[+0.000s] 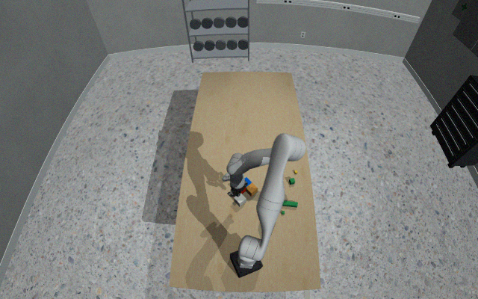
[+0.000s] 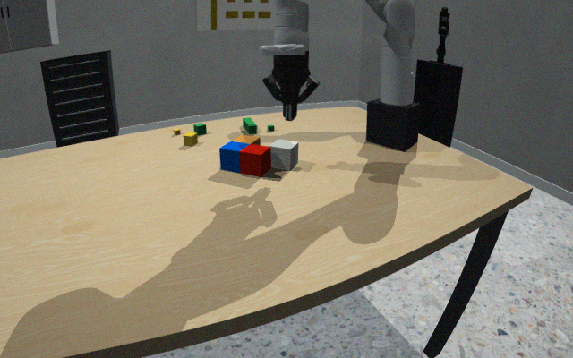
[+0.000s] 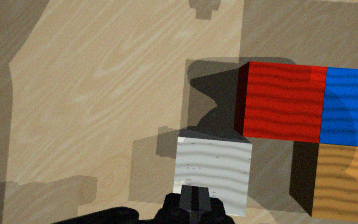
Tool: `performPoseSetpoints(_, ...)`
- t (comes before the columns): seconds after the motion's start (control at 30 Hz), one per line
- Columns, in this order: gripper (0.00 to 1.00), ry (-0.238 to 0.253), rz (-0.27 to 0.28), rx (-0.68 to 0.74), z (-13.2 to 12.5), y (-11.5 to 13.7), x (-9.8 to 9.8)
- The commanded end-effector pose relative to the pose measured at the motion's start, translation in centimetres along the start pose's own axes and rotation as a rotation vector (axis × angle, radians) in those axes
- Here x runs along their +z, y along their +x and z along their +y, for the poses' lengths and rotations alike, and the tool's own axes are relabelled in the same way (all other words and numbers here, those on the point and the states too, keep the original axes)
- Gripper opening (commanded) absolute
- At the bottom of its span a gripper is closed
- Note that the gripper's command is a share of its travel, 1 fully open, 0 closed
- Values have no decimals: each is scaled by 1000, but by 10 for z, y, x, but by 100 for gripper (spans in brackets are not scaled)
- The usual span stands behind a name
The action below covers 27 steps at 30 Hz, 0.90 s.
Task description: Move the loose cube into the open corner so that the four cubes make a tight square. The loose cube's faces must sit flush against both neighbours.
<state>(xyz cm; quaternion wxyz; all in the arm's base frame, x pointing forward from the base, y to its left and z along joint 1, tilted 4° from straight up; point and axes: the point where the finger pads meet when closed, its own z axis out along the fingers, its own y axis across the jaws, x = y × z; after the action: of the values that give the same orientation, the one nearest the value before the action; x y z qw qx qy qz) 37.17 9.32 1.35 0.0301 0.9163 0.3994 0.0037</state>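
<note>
Pale wood-grain tabletop. On it: red, blue, orange and white cubes; small green and yellow blocks near the group; black arm base.

1. You have a table with a top that looks like pale wood, fine-grained and smooth, with a soft, nearly matt finish; its edge is dark and dull.
2. You see wavy, wood-like grain on the white cube, the red cube and the orange cube; their painted-looking faces are matt.
3. Your gripper looks like black plastic or metal, you cannot tell which; the arm's shell looks smooth, pale grey and softly satin.
4. Beneath you, the floor looks like speckled stone chips; the walls look plain and matt.
</note>
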Motion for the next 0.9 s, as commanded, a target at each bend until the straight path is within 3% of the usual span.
performPoseSetpoints(0.0, 10, -2, 0, -23, -35, 0, -1)
performPoseSetpoints(0.87, 10, -2, -1, -23, -42, -1, 3)
